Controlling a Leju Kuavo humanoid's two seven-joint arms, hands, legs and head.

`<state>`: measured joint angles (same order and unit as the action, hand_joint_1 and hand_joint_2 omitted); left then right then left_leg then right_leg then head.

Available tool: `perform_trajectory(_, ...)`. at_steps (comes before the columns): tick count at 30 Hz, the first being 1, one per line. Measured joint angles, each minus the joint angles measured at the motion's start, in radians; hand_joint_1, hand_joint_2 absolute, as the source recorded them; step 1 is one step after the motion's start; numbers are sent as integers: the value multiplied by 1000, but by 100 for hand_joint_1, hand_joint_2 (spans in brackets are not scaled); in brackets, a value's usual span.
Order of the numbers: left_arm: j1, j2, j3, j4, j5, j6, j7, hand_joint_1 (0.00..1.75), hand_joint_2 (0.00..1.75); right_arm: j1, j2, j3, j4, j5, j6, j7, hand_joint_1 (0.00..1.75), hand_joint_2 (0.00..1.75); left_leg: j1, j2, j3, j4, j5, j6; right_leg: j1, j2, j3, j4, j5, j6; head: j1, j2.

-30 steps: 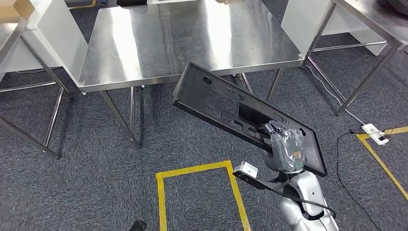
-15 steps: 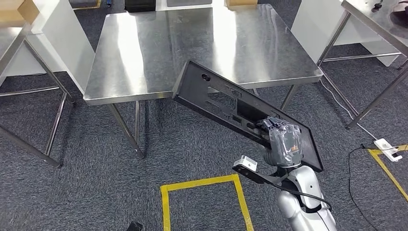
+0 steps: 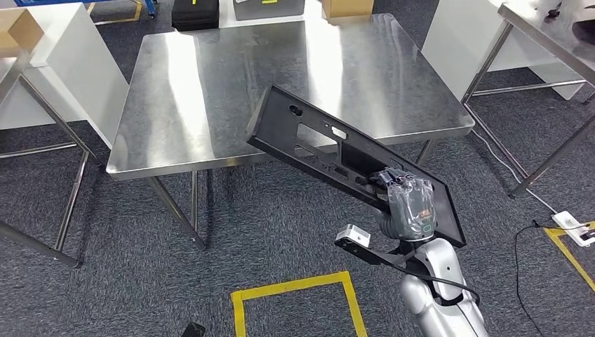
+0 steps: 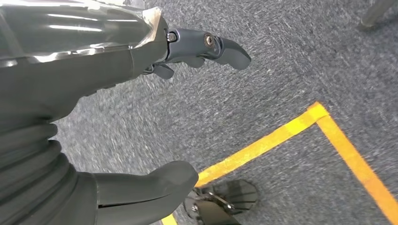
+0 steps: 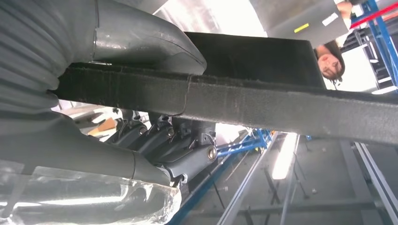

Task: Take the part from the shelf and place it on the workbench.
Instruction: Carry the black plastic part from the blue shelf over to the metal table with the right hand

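Right hand carries the part tilted over the counter's near edge.

Head view: the right hand grips the near end of the part, a long flat black panel with cut-out openings, its far end above the steel counter. Left wrist view: the left hand holds nothing, fingers apart over carpet. Right wrist view: thumb and fingers clamp the panel's edge.

Black part, grey hand, shiny silver workbench, speckled grey carpet, yellow tape.
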<state>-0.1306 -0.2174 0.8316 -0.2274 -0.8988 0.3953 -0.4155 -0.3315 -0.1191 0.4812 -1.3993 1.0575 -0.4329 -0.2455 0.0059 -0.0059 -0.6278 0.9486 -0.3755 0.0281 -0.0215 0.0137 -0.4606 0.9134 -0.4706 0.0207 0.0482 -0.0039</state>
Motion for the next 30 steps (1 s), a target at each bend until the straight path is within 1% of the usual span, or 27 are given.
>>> perform_trajectory(1, 0, 1, 0, 0, 0, 1, 0, 0, 175, -1, 0, 0, 2, 0, 0, 0, 150, 175, -4, -1, 4, -13, 15, 10, 2, 2, 9, 0, -2, 8, -1, 0)
perform_trajectory(3, -1, 1, 0, 0, -1, 2, 0, 0, 175, -2, 0, 0, 3, 0, -1, 1, 150, 175, -7, -2, 26, -22, 10, 29, 6, 2, 12, 13, -3, 20, -1, 0)
perform_trajectory(4, -2, 1, 0, 0, -2, 2, 0, 0, 175, -2, -1, 0, 4, -1, -2, 1, 150, 175, -7, -2, 39, -27, 8, 38, 8, 1, -1, 43, -5, 21, -1, 0)
perform_trajectory(5, -3, 0, 0, 0, -2, 3, 0, 0, 175, -2, -1, -1, 4, -1, -3, 1, 150, 175, -7, -2, 52, -30, 6, 46, 9, -1, -28, 91, -12, 20, 1, 0)
perform_trajectory(6, -4, 0, 0, 0, -2, 4, 0, 0, 175, -1, -2, -1, 4, -1, -4, 1, 150, 175, -8, -2, 60, -32, 2, 50, 8, -2, -70, 158, -25, 17, 2, 0)
perform_trajectory(8, -4, 0, 0, 0, -2, 5, 0, 0, 175, 6, -3, -1, 4, -1, -6, 1, 150, 175, -10, -4, 71, -32, -12, 56, 9, -2, -168, 292, -71, 11, 3, 0)
perform_trajectory(9, -3, -1, 0, 0, -1, 6, 0, 0, 175, 10, -3, -1, 5, -1, -6, 1, 150, 175, -11, -6, 80, -31, -22, 57, 9, -2, -205, 326, -96, 10, 3, 0)
perform_trajectory(10, -1, -2, 0, 0, -1, 6, 0, 0, 175, 14, -4, -1, 5, -1, -6, 1, 150, 175, -13, -8, 92, -31, -33, 56, 9, -3, -226, 326, -110, 11, 3, 0)
perform_trajectory(11, 1, -3, 0, 0, 0, 6, 0, 0, 175, 15, -5, -1, 5, -2, -6, 1, 150, 175, -15, -10, 106, -30, -44, 55, 9, -3, -227, 290, -102, 17, 4, 0)
perform_trajectory(12, 3, -4, 0, 0, 0, 7, 0, 0, 175, 15, -5, -1, 5, -2, -6, 1, 150, 175, -16, -11, 121, -29, -56, 54, 10, -4, -216, 228, -70, 27, 5, 0)
perform_trajectory(13, 3, -5, 1, 0, 1, 8, 0, 0, 175, 15, -6, -1, 5, -2, -6, 1, 150, 175, -18, -12, 133, -27, -68, 51, 11, -6, -198, 153, -17, 39, 6, 0)
perform_trajectory(14, 4, -6, 1, 1, 2, 9, 0, 0, 175, 14, -7, -1, 6, -2, -6, 1, 150, 175, -21, -13, 144, -25, -81, 47, 12, -10, -182, 86, 37, 45, 6, 0)
perform_trajectory(15, 4, -7, 1, 1, 3, 10, 0, 0, 175, 13, -7, 0, 6, -2, -6, 1, 150, 175, -23, -14, 150, -25, -92, 43, 16, -12, -168, 41, 82, 43, 5, 0)
perform_trajectory(16, 4, -7, 1, 1, 4, 12, 0, 0, 175, 13, -6, 0, 7, -2, -7, 1, 150, 175, -25, -14, 154, -22, -97, 37, 18, -14, -159, 17, 110, 33, 4, 0)
perform_trajectory(17, 3, -8, 2, 1, 5, 13, 0, 0, 175, 11, -6, 0, 7, -3, -7, 0, 150, 175, -26, -15, 156, -14, -99, 32, 18, -15, -152, 12, 118, 16, 3, 0)
perform_trajectory(18, 3, -8, 2, 1, 6, 15, 0, 0, 175, 10, -6, 0, 7, -3, -7, 0, 150, 175, -25, -14, 147, 4, -97, 27, 15, -13, -143, 10, 120, 3, 2, 0)
perform_trajectory(19, 3, -8, 2, 1, 7, 16, -1, 0, 175, 7, -7, 0, 7, -4, -7, 0, 150, 175, -24, -12, 131, 40, -91, 22, 11, -14, -135, 9, 117, -9, 2, 0)
perform_trajectory(20, 3, -9, 2, 1, 7, 16, -2, 0, 175, 4, -6, 0, 7, -4, -7, 0, 150, 175, -22, -10, 101, 90, -89, 16, 8, -14, -126, 7, 112, -18, 2, 0)
perform_trajectory(21, 3, -9, 2, 1, 6, 17, -4, 0, 175, 1, -5, 1, 7, -4, -6, 0, 150, 175, -18, -8, 61, 151, -98, 9, 6, -14, -119, 6, 105, -25, 2, 0)
perform_trajectory(22, 3, -9, 2, 1, 6, 17, -5, 0, 175, -2, -5, 1, 7, -4, -6, -1, 150, 175, -14, -6, 18, 213, -121, 0, 6, -14, -112, 6, 98, -30, 2, 0)
perform_trajectory(23, 4, -10, 2, 1, 6, 17, -6, 0, 175, -3, -4, 1, 8, -4, -6, -1, 150, 175, -9, -5, -23, 263, -156, -7, 6, -13, -106, 7, 91, -32, 1, 0)
perform_trajectory(24, 5, -10, 2, 1, 5, 17, -7, 0, 175, -3, -4, 1, 9, -4, -5, -1, 150, 175, -4, -3, -56, 293, -189, -13, 6, -12, -99, 7, 83, -32, 1, 0)
perform_trajectory(25, 5, -10, 2, 1, 5, 17, -7, 0, 175, -2, -4, 1, 10, -4, -5, -1, 150, 175, 1, 0, -75, 295, -206, -17, 6, -10, -90, 7, 74, -30, 1, 0)
perform_trajectory(26, 6, -9, 2, 1, 5, 17, -7, 0, 175, -2, -5, 1, 12, -5, -5, -1, 150, 175, 4, 2, -76, 266, -197, -19, 6, -9, -80, 8, 66, -28, 2, 0)
perform_trajectory(28, 7, -9, 2, 1, 5, 17, -8, 0, 175, -2, -5, 1, 13, -5, -5, -1, 150, 175, 7, 3, -63, 201, -158, -18, 6, -7, -65, 8, 54, -24, 2, 0)
perform_trajectory(29, 7, -9, 2, 1, 5, 17, -8, 0, 175, -2, -5, 1, 13, -5, -5, -1, 150, 175, 7, 3, -56, 181, -144, -18, 6, -7, -61, 8, 51, -23, 2, 0)
perform_trajectory(30, 7, -9, 2, 1, 5, 17, -8, 0, 175, -2, -5, 1, 13, -5, -5, -1, 150, 175, 7, 3, -54, 177, -141, -17, 6, -7, -60, 8, 51, -23, 2, 0)
